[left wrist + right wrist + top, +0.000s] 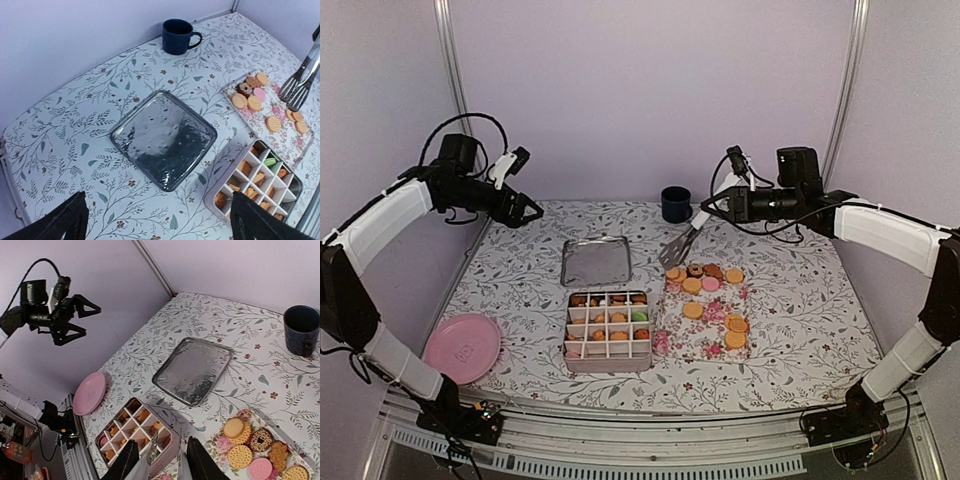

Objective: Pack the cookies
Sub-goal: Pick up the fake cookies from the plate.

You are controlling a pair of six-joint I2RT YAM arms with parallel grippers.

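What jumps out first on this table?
The floral tray of orange cookies at centre right, beside a gridded box that is part-filled. The right gripper holds metal tongs by the tray's far end, and the left gripper hangs open high on the left.

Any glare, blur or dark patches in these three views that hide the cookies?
Top external: soft, even light, cookies small but clear. Left wrist: mottled reflections on the metal tray; left gripper a dark silhouette. Right wrist: right gripper and its tongs blurred up close, cookies sharp.
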